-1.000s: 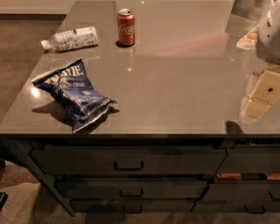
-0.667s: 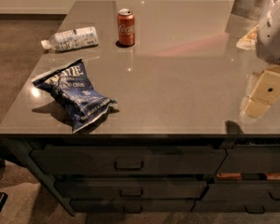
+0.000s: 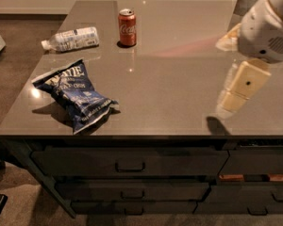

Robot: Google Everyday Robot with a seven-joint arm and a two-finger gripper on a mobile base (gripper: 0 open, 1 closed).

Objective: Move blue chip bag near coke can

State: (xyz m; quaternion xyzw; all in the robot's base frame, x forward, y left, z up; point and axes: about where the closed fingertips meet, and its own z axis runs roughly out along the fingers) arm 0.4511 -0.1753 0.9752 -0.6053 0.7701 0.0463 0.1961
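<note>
Pincer (image 3: 233,100) of cream plastic hangs well above the right side of the smooth grey table top (image 3: 179,74), close to its front edge. It is wide open. Far to the left of the pincer, the wrinkly dark blue foil chip bag (image 3: 78,95) lies flat by the front left corner. The small red soda can (image 3: 127,28) stands left of the pincer and farther back, well apart from the bag. A clear plastic water bottle (image 3: 71,38) lies on its side left of the can. Open table top stretches between pincer and bag.

blue chip bag (image 3: 75,95) front-left; gripper (image 3: 235,97) right
</note>
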